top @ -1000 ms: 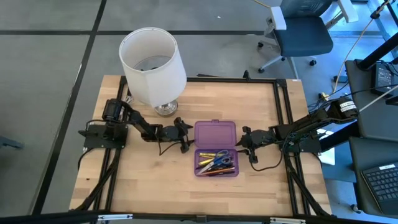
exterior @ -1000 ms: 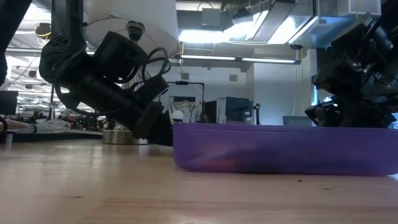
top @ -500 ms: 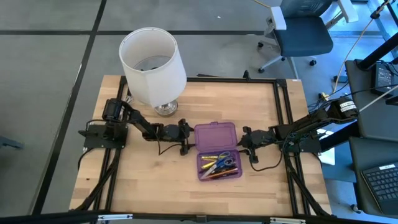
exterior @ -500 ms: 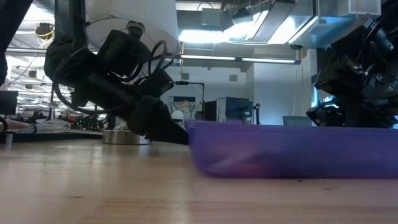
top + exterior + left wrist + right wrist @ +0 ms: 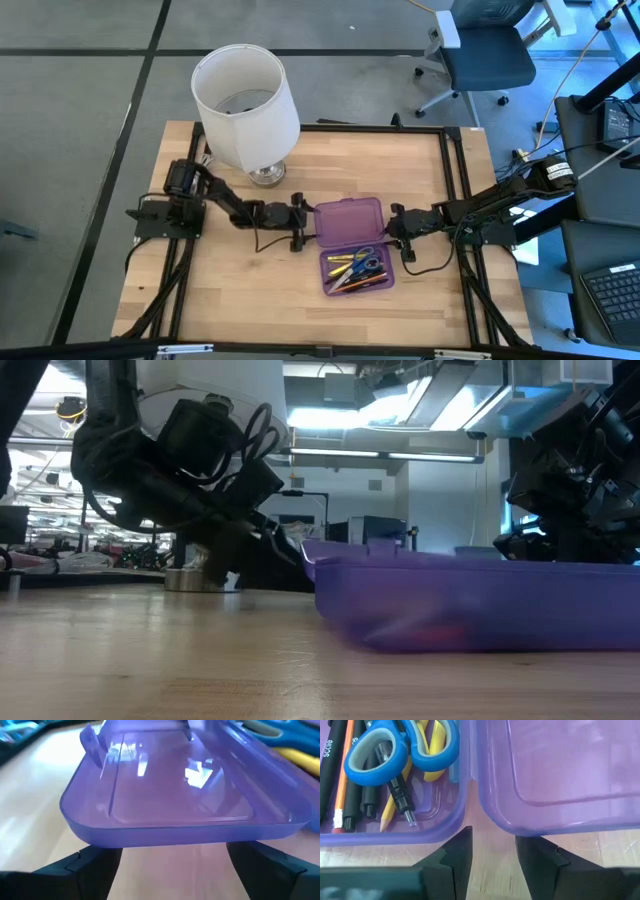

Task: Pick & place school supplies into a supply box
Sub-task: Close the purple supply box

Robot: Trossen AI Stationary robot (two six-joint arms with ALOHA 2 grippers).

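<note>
Left gripper [image 5: 303, 224] spread wide at the supply box [image 5: 352, 244] lid's 9 o'clock edge, right gripper [image 5: 395, 226] narrow at 3 — a skewed push could spill the school supplies [image 5: 354, 270]

Tabletop [image 5: 240, 280]: carries the lamp, the pencil case and both grippers.
Lamp [image 5: 245, 105]: stands at the far left part of the tabletop, behind the left gripper.
Pencil case [image 5: 348, 217]: lies open near the middle, between the two grippers, its empty half farther back and its filled half [image 5: 357, 267] nearer the front.
Pens and pencils [image 5: 345, 795]: lie in the front half.
Scissors [image 5: 402, 742]: rest on top of them.
Left gripper [image 5: 298, 222]: at the case's left edge, by the empty half.
Right gripper [image 5: 395, 228]: just beside the case's right edge.
Chair [image 5: 485, 50]: on the floor beyond the tabletop's far right corner.
</note>
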